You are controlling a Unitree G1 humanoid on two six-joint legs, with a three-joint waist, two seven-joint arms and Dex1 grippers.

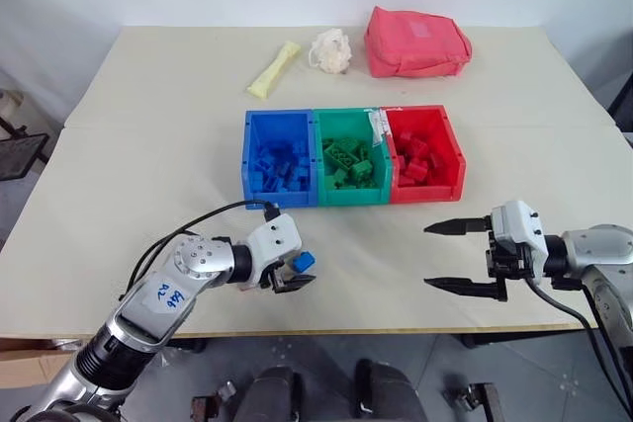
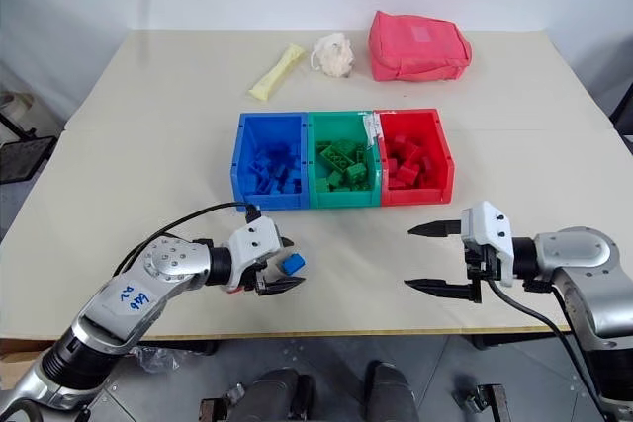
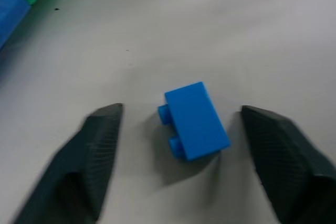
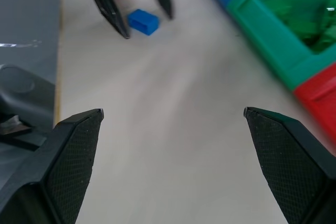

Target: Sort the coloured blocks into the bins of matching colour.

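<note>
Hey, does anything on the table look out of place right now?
One blue block lies on its side on the table, outside the bins, between the left hand's open fingers. The blue bin already holds the other blue blocks.

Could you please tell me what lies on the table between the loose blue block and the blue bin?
Nothing: between the blue block beside the left tool and the blue bin there is only bare tabletop, as the left eye view shows.
</note>
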